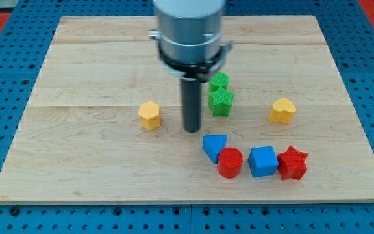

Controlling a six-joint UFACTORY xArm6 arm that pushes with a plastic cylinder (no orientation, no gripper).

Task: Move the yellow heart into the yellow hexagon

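Observation:
The yellow heart (282, 110) lies on the wooden board at the view's right. The yellow hexagon (149, 115) sits left of centre, well apart from the heart. My tip (192, 130) rests on the board between them, closer to the hexagon, about a block's width to its right. The tip touches no block. The arm's grey body hangs above it at the view's top.
A green block (219, 81) and a green star (221, 101) sit just right of the rod. Below are a blue triangle (213, 146), red cylinder (230, 162), blue cube (263, 161) and red star (292, 163). The board's edge (187, 198) meets blue pegboard.

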